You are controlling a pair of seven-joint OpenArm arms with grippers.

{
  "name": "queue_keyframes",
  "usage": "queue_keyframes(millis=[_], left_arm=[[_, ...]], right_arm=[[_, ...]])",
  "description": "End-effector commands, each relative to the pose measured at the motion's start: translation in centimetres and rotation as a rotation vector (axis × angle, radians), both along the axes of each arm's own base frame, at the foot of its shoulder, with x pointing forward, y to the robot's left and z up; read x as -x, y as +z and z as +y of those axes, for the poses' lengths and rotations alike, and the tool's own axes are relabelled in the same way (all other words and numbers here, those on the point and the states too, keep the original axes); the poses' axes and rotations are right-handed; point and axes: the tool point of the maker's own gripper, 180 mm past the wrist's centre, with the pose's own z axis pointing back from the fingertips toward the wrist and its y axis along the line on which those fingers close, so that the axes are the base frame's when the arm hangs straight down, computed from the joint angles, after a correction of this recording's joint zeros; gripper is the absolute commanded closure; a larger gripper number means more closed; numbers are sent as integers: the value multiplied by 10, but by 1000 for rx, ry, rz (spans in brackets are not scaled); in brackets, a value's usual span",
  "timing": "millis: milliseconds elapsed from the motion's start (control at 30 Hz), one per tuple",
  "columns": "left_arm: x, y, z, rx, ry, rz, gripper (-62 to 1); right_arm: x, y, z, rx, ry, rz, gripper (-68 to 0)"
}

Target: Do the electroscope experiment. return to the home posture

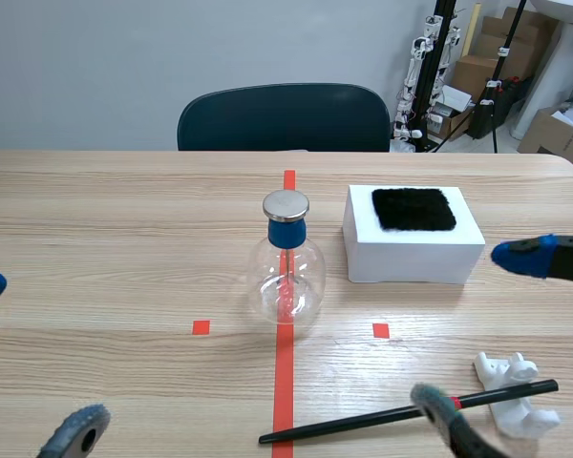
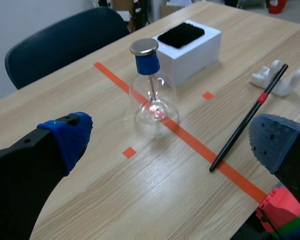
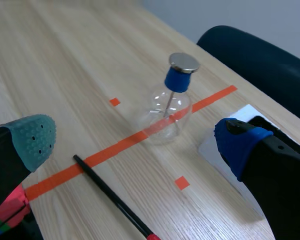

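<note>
Electroscope flask upright on surface, on centre tape line, white box just beside. Black rod lies nearer your arms, one end across white stand. Your left pincer and right pincer: both wide open, empty.

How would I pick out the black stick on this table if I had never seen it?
Start at the wooden table and follow the red tape line down its middle toward the robot's side. There the black stick lies with one end on the line, the other on a small white stand. It is the only long thin thing, with a red band.
</note>
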Motion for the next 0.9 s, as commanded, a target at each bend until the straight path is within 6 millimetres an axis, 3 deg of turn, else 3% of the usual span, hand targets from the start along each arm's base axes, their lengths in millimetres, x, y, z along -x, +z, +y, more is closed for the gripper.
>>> queue_keyframes(millis=[0,433,867], left_arm=[[-3,7,-1,12,7,-17,-623],[-6,3,3,-36,9,-17,-623],[-6,3,3,-36,9,-17,-623]], right_arm=[[-6,11,-7,-35,-38,-30,-679],[-10,11,-13,-33,-88,-31,-679],[-10,-6,-17,36,-104,33,-679]])
